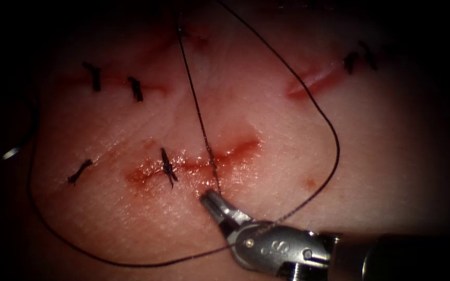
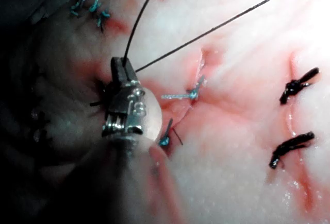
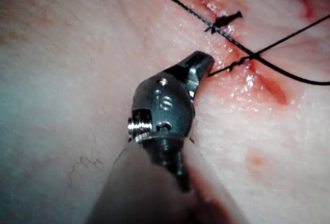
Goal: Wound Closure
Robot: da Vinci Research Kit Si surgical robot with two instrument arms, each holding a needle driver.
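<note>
The cut (image 1: pixel 235 150) runs across the middle of the tissue (image 1: pixel 131 218), wet with red fluid, and one dark stitch (image 1: pixel 169 167) crosses its left part. My right tool (image 1: pixel 209 198) comes in from the lower right, its jaws shut on the thread (image 1: pixel 199 119) just below the cut; in the right wrist view its tip (image 3: pixel 203 59) holds the strand (image 3: pixel 229 67). My left tool (image 2: pixel 119 63) is shut on the thread, and two strands (image 2: pixel 206 31) leave its tip. A pale curved glint, apparently the needle (image 1: pixel 12 152), lies far left, held by neither tool.
A long slack thread loop (image 1: pixel 334 151) sweeps right of the cut, passes over the right tool and curves round to the left side. Finished stitches (image 1: pixel 95 76) (image 1: pixel 136 89) (image 1: pixel 79 171) sit left of the cut. Another short red cut (image 1: pixel 313 83) lies upper right with stitches (image 1: pixel 350 61).
</note>
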